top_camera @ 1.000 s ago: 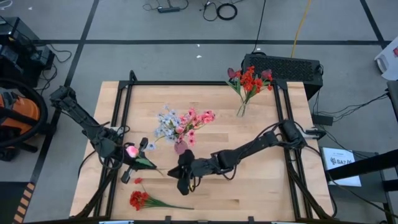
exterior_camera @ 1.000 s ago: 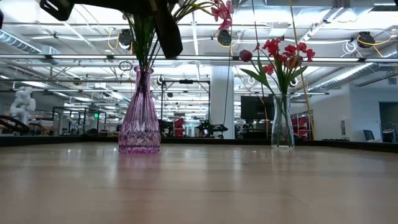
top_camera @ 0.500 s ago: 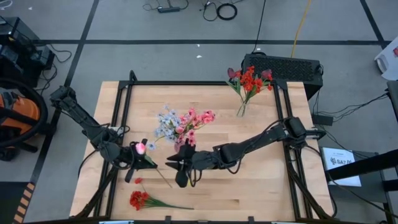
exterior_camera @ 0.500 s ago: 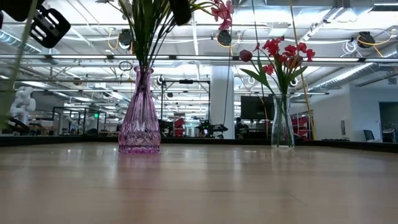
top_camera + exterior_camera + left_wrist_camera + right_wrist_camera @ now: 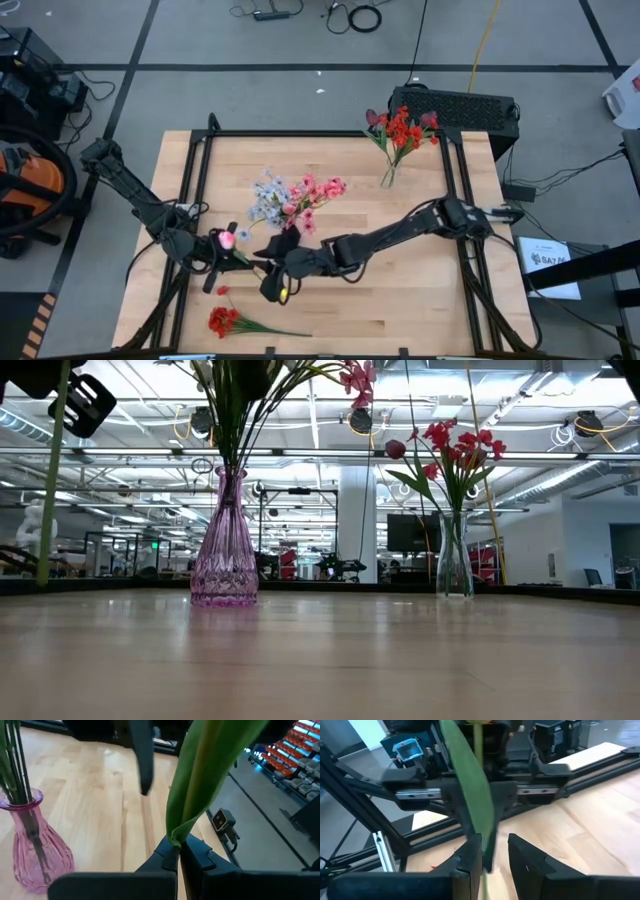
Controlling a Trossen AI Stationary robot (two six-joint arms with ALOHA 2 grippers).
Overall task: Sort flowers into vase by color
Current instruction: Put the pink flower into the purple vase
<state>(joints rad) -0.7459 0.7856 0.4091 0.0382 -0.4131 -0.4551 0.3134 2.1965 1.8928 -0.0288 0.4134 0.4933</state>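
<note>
Handover moment, judged from the poses. Landmark: the pink vase [image 5: 290,237] near the middle of the wooden surface [image 5: 420,300].

Left gripper [image 5: 222,250] sits just to the left-arm side of the pink vase, pinching a pink-headed flower [image 5: 226,238] by its stalk. In its wrist view the stalk and a broad green leaf [image 5: 205,775] rise straight out from between the pressed fingers [image 5: 167,857]. Held upright, likely so the other arm can take the stalk lower down.

Right gripper [image 5: 276,283] is reaching across, just in front of the pink vase, close beside the left one. Its wrist view shows its fingers [image 5: 470,862] spread, with the green stalk and leaf [image 5: 470,790] in the gap between them, not yet clamped. Looks lined up for a regrasp, probably because the right arm has a better approach into the vase neck.

Pink vase already holds pink and pale blue-white sprays [image 5: 295,197]; the low view shows their stalks [image 5: 232,420] down in the neck. So the pink bud likely belongs here by color.

Clear vase [image 5: 454,560], well away from the pink vase toward the far corner on the right arm's side, holds the red flowers [image 5: 402,130].

One red spray [image 5: 225,320] lies flat on the surface, near the front edge, below the left gripper. Unsorted; presumably for the clear vase.

Risk: the leaf could snag as the fingers close.
</note>
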